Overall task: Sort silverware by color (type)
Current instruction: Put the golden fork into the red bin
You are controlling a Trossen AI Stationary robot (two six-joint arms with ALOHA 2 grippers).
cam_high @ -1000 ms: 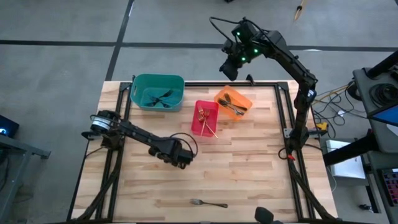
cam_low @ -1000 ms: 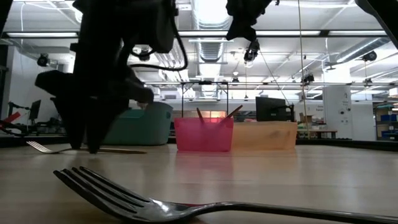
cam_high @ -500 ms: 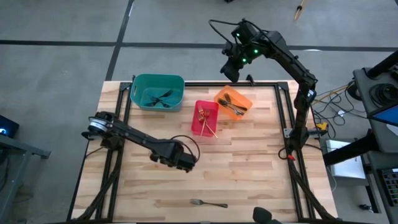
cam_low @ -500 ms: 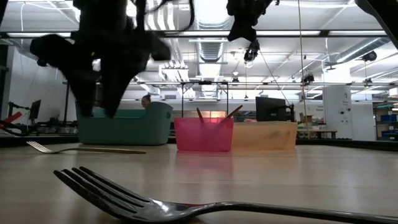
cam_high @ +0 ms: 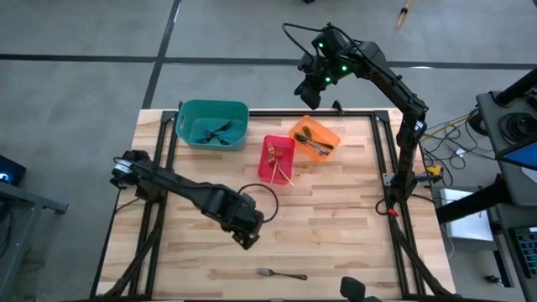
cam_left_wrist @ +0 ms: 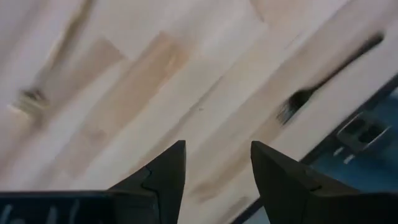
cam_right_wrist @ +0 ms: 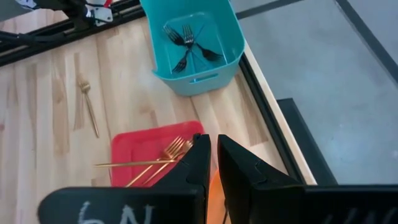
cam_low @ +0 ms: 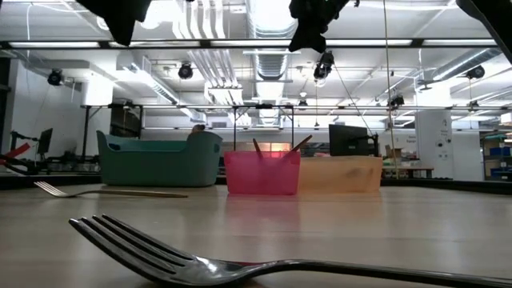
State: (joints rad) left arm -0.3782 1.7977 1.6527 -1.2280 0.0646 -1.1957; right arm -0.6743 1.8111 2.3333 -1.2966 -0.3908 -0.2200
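A silver fork [cam_high: 281, 273] lies flat near the table's near edge, close in the low view [cam_low: 200, 264]. A gold fork [cam_right_wrist: 90, 109] lies flat on the wood left of the red bin, also seen in the low view [cam_low: 104, 192]. My left arm hides it in the high view. My left gripper [cam_high: 246, 235] hovers open over mid-table, between the two forks [cam_left_wrist: 217, 162]; the silver fork [cam_left_wrist: 311, 87] shows blurred beyond its fingers. My right gripper [cam_high: 309, 88] is shut and empty, raised above the far edge [cam_right_wrist: 214, 155].
Three bins stand along the far side. The teal bin [cam_high: 214, 124] holds dark forks, the red bin [cam_high: 277, 159] gold forks and the orange bin [cam_high: 315, 138] silver ones. Bare wood lies around the silver fork and toward the table's right.
My left gripper has risen from beside the gold fork, leaving the low view upward, and moved toward the near edge and the silver fork. Both forks have stayed where they lay.
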